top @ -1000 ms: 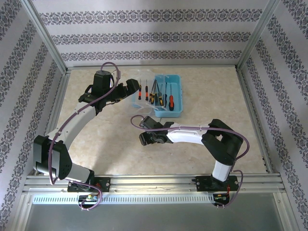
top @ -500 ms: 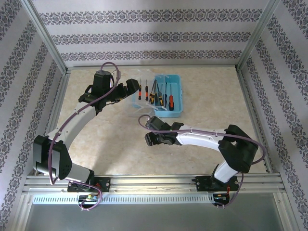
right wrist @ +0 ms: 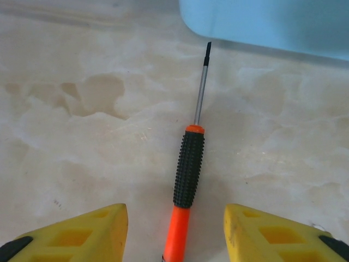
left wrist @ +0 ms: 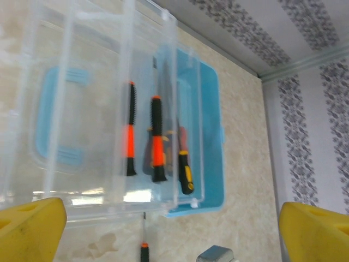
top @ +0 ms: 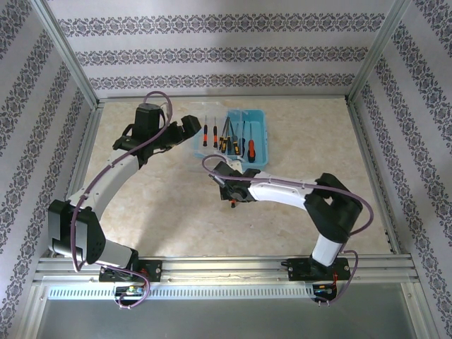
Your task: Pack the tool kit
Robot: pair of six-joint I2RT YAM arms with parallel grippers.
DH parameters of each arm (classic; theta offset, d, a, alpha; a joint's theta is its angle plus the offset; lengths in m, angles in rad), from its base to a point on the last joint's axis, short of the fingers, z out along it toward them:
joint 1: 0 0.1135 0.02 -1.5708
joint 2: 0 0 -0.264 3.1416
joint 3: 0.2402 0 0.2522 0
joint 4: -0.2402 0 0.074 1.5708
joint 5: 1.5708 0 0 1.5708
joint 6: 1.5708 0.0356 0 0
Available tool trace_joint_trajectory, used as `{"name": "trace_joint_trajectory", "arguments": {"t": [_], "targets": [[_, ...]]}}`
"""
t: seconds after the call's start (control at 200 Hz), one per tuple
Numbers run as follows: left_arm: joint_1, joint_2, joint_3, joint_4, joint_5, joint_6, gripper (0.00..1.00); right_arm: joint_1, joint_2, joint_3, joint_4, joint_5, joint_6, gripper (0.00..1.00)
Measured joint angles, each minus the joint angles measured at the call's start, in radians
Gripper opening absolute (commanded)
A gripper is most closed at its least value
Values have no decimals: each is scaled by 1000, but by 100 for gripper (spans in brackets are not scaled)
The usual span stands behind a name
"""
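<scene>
The right fingers (right wrist: 82,229), 2 yellow tips, stood spread on either side of a loose screwdriver (right wrist: 188,169). A gap showed between each tip and the handle, so nothing was pinched. The screwdriver lay flat on the pale, marbled worktop (right wrist: 82,109). Its handle was orange at the near end and ribbed black further along. Its thin metal shaft pointed away from the wrist, the tip ending just short of the blue tool case (right wrist: 262,22).

The left fingers (left wrist: 30,229), also yellow, were spread wide and held nothing. Ahead of them the case lay open, with a clear plastic half (left wrist: 87,109) beside the blue half. The packed screwdrivers (left wrist: 157,147) lay side by side. 2 had orange and black handles and some had yellow and black. Which half each rested in could not be told.

From overhead, the case sat toward the far middle of the worktop. The left arm (top: 113,176) curved in from the left, its fingers just beside the clear half. The right arm (top: 289,192) reached across from the right, its fingers low over the worktop near the case's front edge. Striped, patterned walls (top: 212,56) closed in 3 sides.
</scene>
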Motion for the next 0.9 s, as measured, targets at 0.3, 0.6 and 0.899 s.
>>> {"name": "trace_joint_trajectory", "arguments": {"t": [0.3, 0.6, 0.899], "targets": [[61, -14, 4, -29, -55, -8, 100, -7, 96, 25, -2, 0, 45, 38], [61, -14, 4, -28, -45, -9, 100, -9, 108, 23, 14, 6, 69, 21], [62, -14, 4, -27, -37, -11, 100, -14, 59, -40, 35, 15, 70, 14]]}}
